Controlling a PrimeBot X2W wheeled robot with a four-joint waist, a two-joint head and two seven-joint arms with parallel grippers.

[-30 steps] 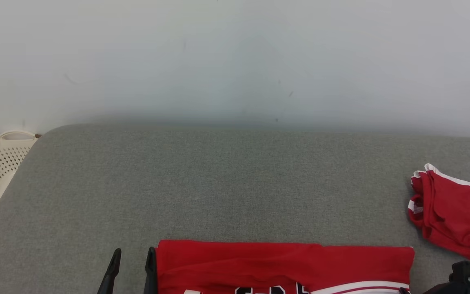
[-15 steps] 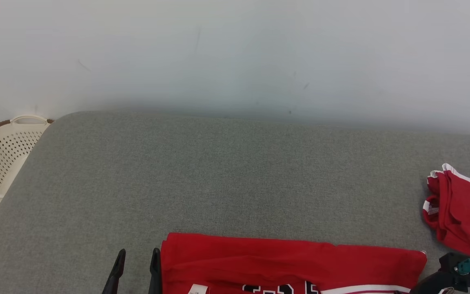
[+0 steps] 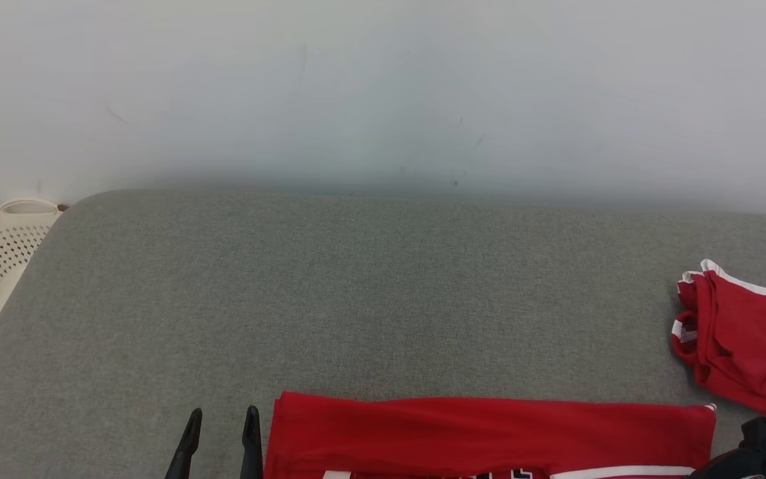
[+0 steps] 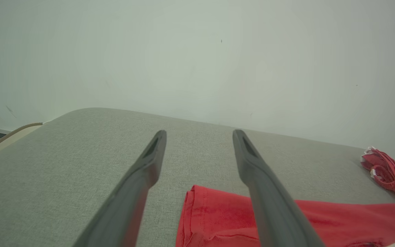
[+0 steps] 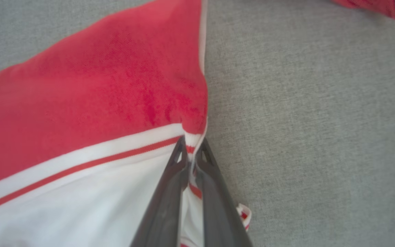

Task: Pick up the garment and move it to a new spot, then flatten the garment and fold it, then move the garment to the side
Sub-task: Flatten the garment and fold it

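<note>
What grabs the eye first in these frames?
The red garment with white trim lies at the near edge of the grey fabric surface, its right end pinched in the shut right gripper. The open left gripper sits by its left edge; a crumpled red garment lies far right.

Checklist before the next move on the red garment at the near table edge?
1. Right gripper shut on garment edge, at the white band: ok.
2. Left gripper gripping the garment: not ok; open, at its left edge.
3. Garment lying flat: cannot tell; its near part is cut off in the head view.
4. Second red garment apart from it: ok.
5. Bare table beyond the garment for a new spot: ok.
</note>
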